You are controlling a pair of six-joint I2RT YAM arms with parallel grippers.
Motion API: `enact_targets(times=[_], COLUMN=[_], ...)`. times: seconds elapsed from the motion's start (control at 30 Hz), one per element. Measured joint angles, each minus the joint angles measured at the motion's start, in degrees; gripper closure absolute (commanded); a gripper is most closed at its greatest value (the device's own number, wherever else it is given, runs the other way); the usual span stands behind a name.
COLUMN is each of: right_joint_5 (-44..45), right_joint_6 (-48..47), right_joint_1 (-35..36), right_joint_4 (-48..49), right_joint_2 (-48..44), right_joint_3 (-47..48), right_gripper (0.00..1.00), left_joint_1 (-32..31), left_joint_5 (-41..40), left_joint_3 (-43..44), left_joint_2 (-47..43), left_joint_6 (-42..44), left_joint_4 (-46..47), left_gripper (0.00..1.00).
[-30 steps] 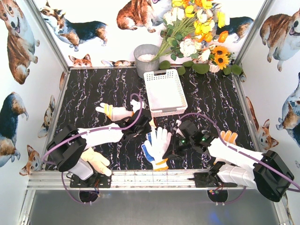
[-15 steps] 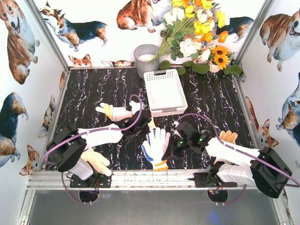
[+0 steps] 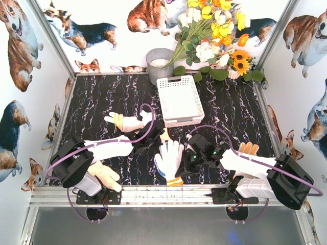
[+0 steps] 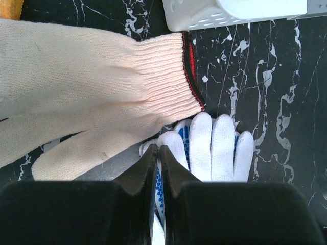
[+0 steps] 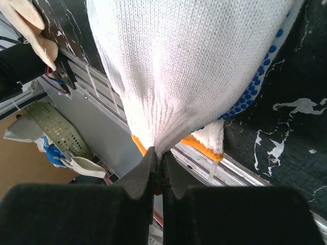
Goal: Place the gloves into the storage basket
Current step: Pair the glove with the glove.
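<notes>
The blue-dotted white glove (image 3: 168,157) lies palm-side down near the front edge, its orange cuff (image 3: 174,180) towards me. My left gripper (image 3: 157,141) is shut on one of its finger ends (image 4: 202,143). My right gripper (image 3: 182,170) is shut on its cuff end (image 5: 153,127), which is bunched upward. A cream glove (image 4: 76,97) lies under my left arm, its cuff close to the white storage basket (image 3: 179,98). The basket's corner also shows in the left wrist view (image 4: 225,13). A yellow-cuffed glove (image 3: 125,122) lies left of centre.
A cream glove (image 3: 104,175) lies by the left arm's base and an orange glove (image 3: 249,149) beside the right arm. A grey metal bucket (image 3: 159,64) and a flower bunch (image 3: 214,41) stand at the back. The metal front rail (image 3: 168,193) is just below the cuff.
My right gripper has stayed on the dotted glove's cuff, and the glove has shifted slightly left. The left arm has hardly moved.
</notes>
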Motion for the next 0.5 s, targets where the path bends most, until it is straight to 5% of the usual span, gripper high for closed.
enact_targets(times=[0.5], right_joint_5=[0.5], right_joint_6=[0.2], right_joint_1=[1.0], right_joint_4=[1.0], right_joint_2=[3.5], right_joint_3=[0.0], right_gripper=[1.0], left_joint_1=[0.0], left_joint_5=[-0.6], left_joint_3=[-0.9], left_joint_2=[-1.2], left_joint_6=[-0.8], left_joint_4=[-1.2], left_gripper=[1.0])
